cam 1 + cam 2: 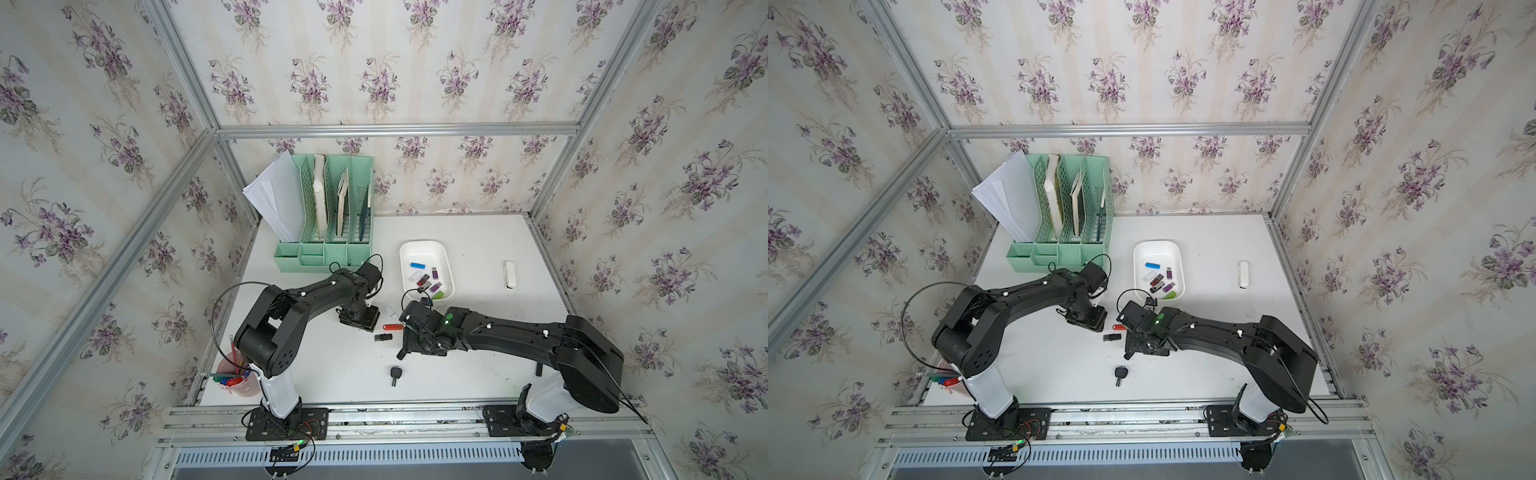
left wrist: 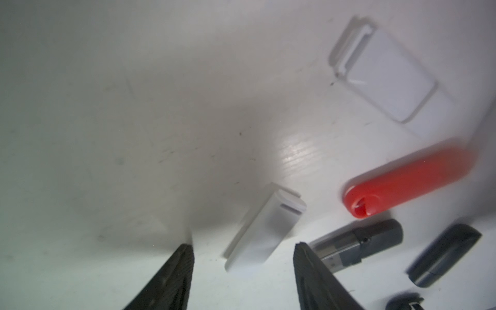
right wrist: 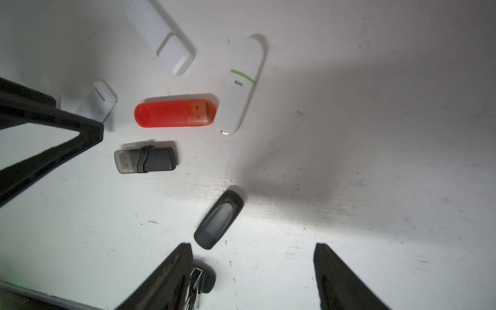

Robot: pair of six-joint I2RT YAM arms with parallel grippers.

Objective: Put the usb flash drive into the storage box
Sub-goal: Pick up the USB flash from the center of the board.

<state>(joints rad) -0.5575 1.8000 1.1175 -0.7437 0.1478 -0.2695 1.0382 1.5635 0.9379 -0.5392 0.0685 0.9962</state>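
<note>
The left gripper (image 2: 243, 247) stood pointing down at the table (image 1: 478, 353), jaws partly open and holding nothing, with a small white flash drive (image 2: 264, 228) lying flat between its fingers (image 2: 308, 265) and touching neither. Crowded around it lay a black drive with a clear cap (image 2: 357, 244) just beside one finger, a red drive (image 2: 408, 179), a flat white drive (image 2: 383, 72) and a dark grey drive (image 2: 444, 255). The right gripper (image 3: 253, 245) hung low over the same cluster, jaws wide apart and empty; the grey drive lay just ahead of one fingertip, and a black key with a metal end (image 3: 204, 279) was half hidden behind that finger. A white drive with a green stripe (image 3: 241, 86) lay just beside the red one's capped end. The storage box (image 1: 422, 251) sat farther back, several drives (image 1: 423, 281) already in it, with the right arm's wrist (image 1: 419, 316) just in front of its near end. A green file rack (image 1: 324, 253) with papers (image 1: 274, 199) stood behind the left arm, a pink cup of pens (image 1: 235, 380) by that arm's base, and a long white stick (image 1: 509, 275) well to the box's right.
</note>
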